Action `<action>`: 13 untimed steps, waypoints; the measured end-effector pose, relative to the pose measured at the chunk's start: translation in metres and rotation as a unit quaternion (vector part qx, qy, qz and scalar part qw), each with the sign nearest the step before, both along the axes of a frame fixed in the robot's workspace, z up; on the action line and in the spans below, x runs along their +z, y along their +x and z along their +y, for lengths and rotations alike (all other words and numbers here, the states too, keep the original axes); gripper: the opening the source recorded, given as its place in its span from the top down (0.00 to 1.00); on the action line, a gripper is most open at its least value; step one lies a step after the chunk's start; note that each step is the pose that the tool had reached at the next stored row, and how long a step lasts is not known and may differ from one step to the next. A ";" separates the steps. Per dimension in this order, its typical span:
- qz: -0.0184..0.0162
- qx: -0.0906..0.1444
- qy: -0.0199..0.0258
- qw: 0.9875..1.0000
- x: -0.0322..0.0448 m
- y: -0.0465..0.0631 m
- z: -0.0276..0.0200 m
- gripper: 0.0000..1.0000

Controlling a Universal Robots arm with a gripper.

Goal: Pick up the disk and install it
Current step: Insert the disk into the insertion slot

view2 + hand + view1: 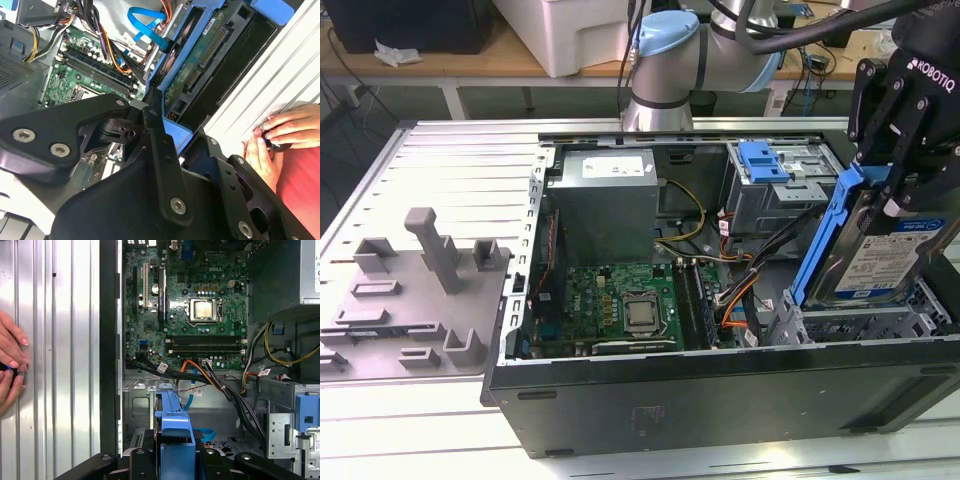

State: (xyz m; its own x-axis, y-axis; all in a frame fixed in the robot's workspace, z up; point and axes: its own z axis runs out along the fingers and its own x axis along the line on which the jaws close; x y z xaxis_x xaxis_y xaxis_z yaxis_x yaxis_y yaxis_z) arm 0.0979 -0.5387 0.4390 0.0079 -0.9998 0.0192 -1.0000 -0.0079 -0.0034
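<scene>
Over case (720,395) corner bay (880,322): disk (895,255), aloft.
Axis: steeply tilted, lower end toward bay.
Gripper (895,198): clenched on disk.

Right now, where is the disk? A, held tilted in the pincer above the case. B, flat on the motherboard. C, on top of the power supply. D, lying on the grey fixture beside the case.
A: the pincer is shut on the disk, holding it tilted above the open computer case at the exterior view's right.
</scene>
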 end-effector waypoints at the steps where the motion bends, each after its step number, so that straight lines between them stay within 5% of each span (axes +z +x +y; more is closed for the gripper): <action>1: 0.000 0.000 0.001 1.000 -0.0013 0.000 0.0000 0.64; 13: 0.000 0.000 0.001 1.000 -0.0041 0.000 0.0000 0.64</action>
